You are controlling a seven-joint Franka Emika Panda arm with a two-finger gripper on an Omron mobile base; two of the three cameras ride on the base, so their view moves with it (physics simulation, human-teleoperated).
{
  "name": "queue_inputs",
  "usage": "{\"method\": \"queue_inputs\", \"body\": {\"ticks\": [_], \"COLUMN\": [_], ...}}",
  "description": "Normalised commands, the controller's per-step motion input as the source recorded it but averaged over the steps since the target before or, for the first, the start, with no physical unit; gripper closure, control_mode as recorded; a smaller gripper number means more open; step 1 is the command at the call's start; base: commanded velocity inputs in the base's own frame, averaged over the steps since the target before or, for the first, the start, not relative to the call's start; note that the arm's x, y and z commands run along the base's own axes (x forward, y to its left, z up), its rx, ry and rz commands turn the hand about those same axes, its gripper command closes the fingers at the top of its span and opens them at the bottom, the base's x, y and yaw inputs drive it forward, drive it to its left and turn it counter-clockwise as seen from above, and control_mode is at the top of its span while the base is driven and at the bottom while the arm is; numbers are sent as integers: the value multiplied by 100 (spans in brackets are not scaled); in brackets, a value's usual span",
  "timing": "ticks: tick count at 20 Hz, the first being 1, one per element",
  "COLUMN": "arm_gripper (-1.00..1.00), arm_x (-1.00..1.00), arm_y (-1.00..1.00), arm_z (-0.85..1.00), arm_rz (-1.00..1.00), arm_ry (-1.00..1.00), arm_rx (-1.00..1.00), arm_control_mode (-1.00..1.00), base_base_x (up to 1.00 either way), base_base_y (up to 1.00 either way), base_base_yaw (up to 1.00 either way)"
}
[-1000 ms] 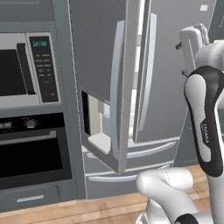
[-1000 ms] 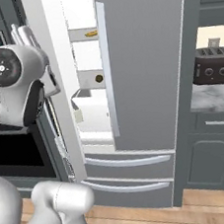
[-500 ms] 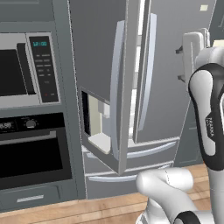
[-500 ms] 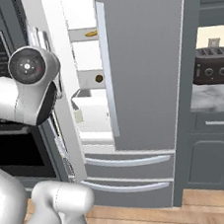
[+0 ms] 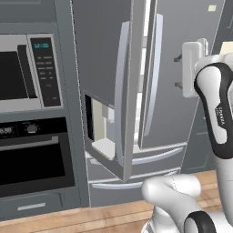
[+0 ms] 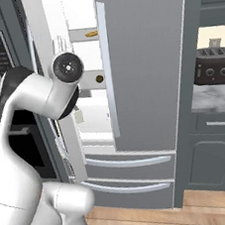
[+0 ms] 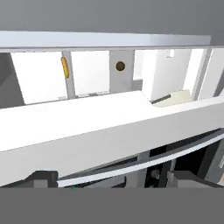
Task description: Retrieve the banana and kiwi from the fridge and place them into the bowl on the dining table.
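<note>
A: The fridge (image 6: 144, 70) stands with its left door swung out, white inside on show, and the arm is up in front of the gap. This is the reach-in step; nothing is picked yet.

B: Where's the fruit?

A: In the right base view the banana (image 6: 91, 34) lies on an upper shelf, near that shelf's right end by the shut door's edge. The kiwi (image 6: 99, 78) sits one shelf lower, also toward the right end. The hand view shows both well apart from the gripper (image 7: 118, 179), the banana (image 7: 64, 67) left of the kiwi (image 7: 120, 66) in that rolled picture.

B: And the tool?

A: Jaws spread wide, gripping nothing; the two dark tips (image 7: 41, 178) rise at the bottom of the hand view with a white ledge across in front of them.

B: Next move?

A: I'd judge it must clear that ledge, push in through the gap, line up on one fruit and close.
</note>
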Motion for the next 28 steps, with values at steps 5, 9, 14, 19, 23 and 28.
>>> {"method": "queue_inputs", "body": {"ticks": [5,9,14,19,23,28], "arm_gripper": [-100,-100,-100,-100,-100,-100], "arm_x": [36,58,66,69,63,54], "arm_y": [0,3,4,9,21,23], "arm_z": [-18,-28,-31,-34,-29,-21], "arm_rz": [3,0,3,7,11,13], "arm_ry": [-4,-1,0,3,4,1], "arm_rx": [2,2,5,4,4,3], "arm_control_mode": [-100,-100,-100,-100,-100,-100], "base_base_x": [0,0,0,0,0,0], "base_base_y": [0,0,0,0,0,0], "base_base_yaw": [0,0,0,0,0,0]}}
